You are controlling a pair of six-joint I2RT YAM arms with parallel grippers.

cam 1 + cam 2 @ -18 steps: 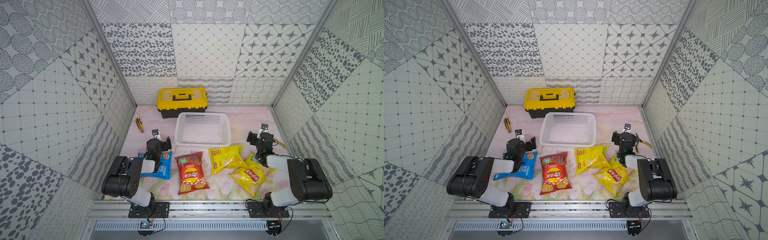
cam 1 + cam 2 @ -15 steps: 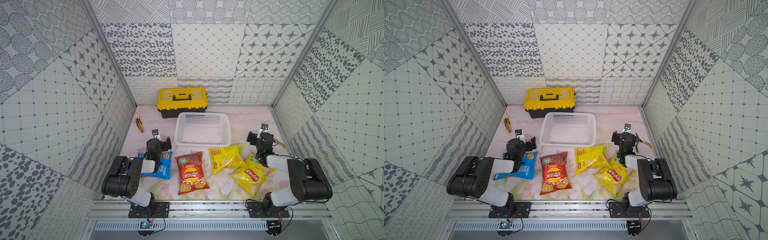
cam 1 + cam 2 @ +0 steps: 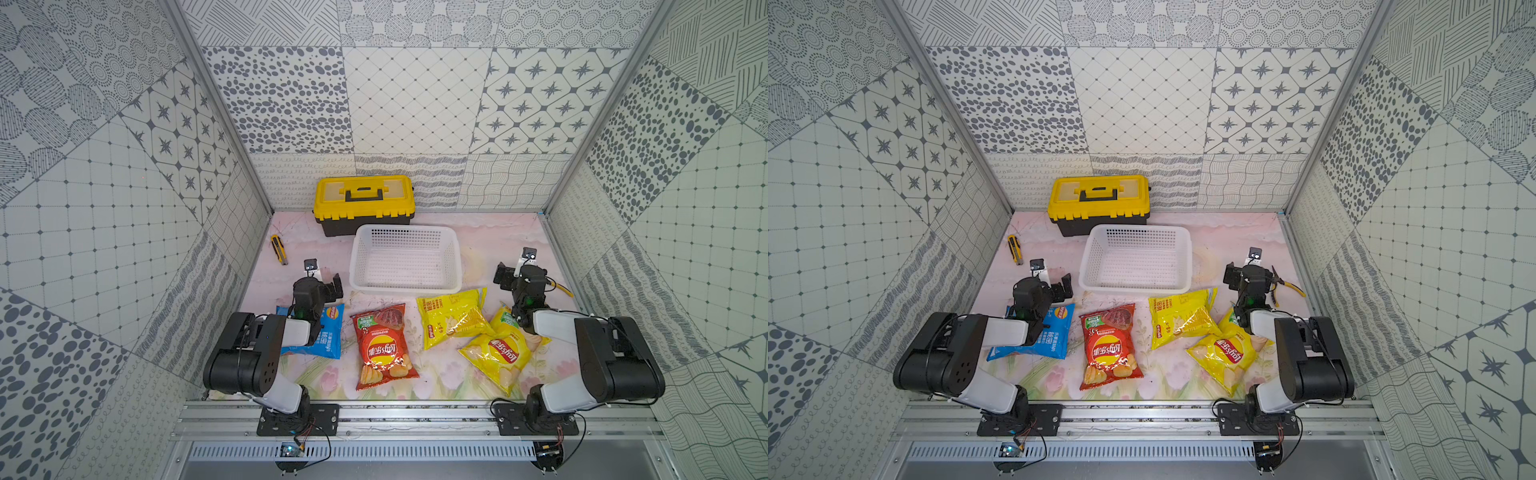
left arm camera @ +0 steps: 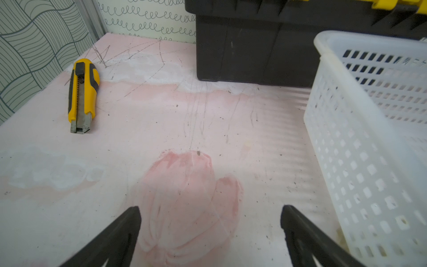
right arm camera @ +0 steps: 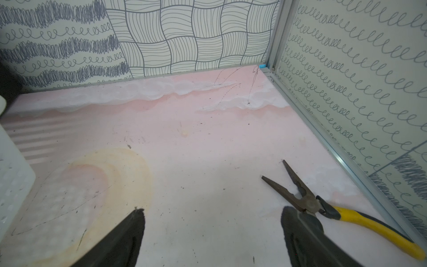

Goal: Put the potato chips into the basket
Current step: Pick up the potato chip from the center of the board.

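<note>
Several potato chips bags lie flat on the table's near half, seen in both top views: a blue bag partly under my left arm, a red bag, and two overlapping yellow bags. The white perforated basket stands empty just behind them. My left gripper is open beside the basket's near left corner, nothing between its fingers. On the basket's right, my right gripper is also open and empty over bare table.
A yellow-and-black toolbox stands shut behind the basket at the back wall. A yellow utility knife lies near the left wall. Yellow-handled pliers lie by the right wall, close to my right gripper's finger.
</note>
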